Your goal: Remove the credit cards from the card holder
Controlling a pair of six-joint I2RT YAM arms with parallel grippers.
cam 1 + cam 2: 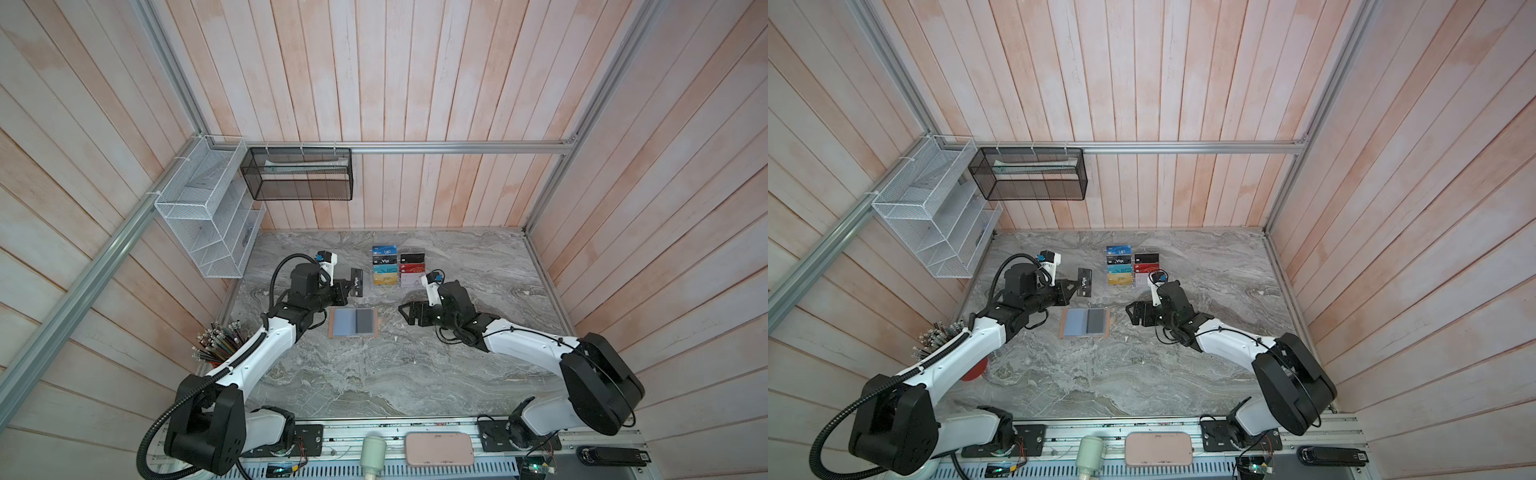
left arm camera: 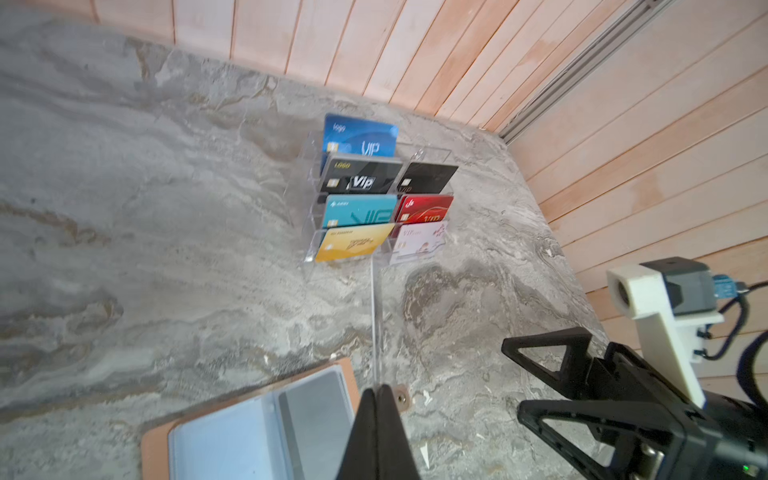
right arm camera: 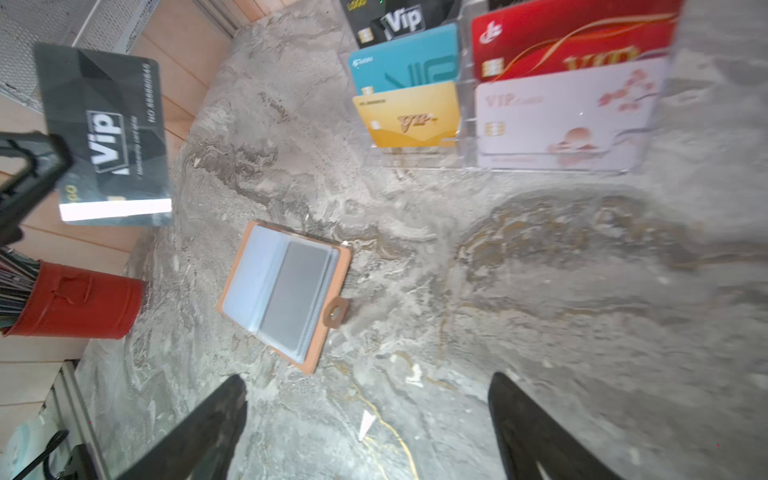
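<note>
**Vip card out, holder open**

Top view: left end effector (image 1: 348,288) clamps black Vip card (image 1: 356,282) by its end, card holder (image 1: 354,323) just beside. Right wrist: right end effector (image 3: 368,380) spread empty, holder ahead. Card likely thin, stiff, slick; pinch faces near edge.

The desk (image 1: 415,374) looks like grey veined stone, smooth and matt. The card holder (image 3: 282,291) has a tan leather-look cover and cloudy plastic sleeves. The black Vip card (image 3: 112,137) is glossy plastic with a bright glare across one end. The card rack (image 2: 428,156) is clear acrylic. The red pot (image 3: 79,303) is painted metal, dented. The walls (image 1: 415,83) are pale wood planks, the rail (image 1: 457,147) brushed aluminium.
</note>
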